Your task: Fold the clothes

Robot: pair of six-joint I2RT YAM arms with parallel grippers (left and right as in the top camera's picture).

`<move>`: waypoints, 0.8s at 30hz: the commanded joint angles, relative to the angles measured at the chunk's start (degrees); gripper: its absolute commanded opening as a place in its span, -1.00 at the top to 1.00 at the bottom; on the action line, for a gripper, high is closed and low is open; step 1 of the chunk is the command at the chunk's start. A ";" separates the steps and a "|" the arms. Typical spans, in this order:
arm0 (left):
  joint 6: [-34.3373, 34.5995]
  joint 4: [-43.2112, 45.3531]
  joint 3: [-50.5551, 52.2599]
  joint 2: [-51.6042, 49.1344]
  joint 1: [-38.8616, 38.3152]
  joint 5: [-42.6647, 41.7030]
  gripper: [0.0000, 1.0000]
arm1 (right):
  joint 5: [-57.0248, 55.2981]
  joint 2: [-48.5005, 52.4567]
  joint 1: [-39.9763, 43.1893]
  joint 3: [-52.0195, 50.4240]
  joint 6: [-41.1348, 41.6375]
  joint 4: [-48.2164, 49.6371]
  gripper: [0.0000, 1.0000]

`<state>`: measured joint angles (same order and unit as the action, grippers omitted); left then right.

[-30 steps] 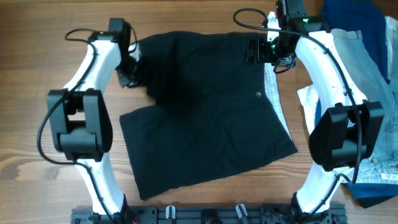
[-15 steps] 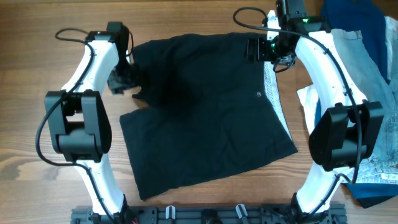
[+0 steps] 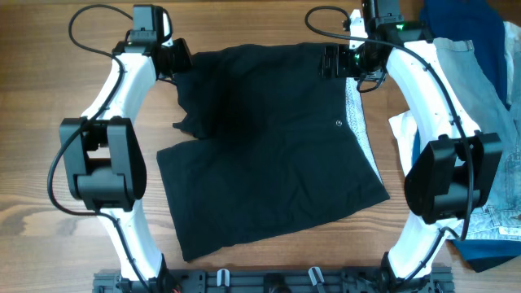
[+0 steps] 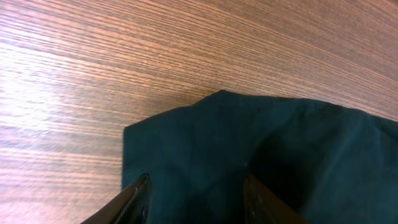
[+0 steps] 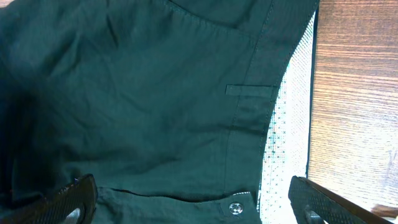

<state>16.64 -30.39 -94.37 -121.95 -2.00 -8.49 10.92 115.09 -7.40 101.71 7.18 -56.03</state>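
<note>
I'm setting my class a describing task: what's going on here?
Two robot arms are working on black shorts spread on a wooden table. The left gripper hovers open over a far corner; the right gripper stands wide open above the waistband button. Neither seems to grip fabric; no fold shows yet. Other garments lie at the right.

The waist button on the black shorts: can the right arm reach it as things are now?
Probably yes: the right pincer hangs open over the shorts, and the button lies uncovered nearby.
</note>
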 commanded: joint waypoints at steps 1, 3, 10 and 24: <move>0.09 2.14 -0.13 -3.56 -0.42 0.15 -0.06 | 0.79 0.66 -0.04 -0.20 -1.22 0.37 -0.99; 0.09 2.89 -0.13 -4.44 -0.39 2.19 -0.14 | 0.79 0.66 -0.04 -0.20 -1.22 0.17 -0.99; -1.42 4.52 -0.13 -7.32 -0.35 4.52 -0.33 | 0.79 0.66 -0.04 -0.20 -1.20 -0.11 -0.99; -1.44 8.02 -0.13 -10.03 -0.33 6.29 0.92 | 0.79 0.66 -0.04 -0.20 -1.01 0.13 -0.99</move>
<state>16.12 -22.92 -94.35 -130.52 -2.24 -4.08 10.92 115.09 -7.40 101.71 7.18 -56.07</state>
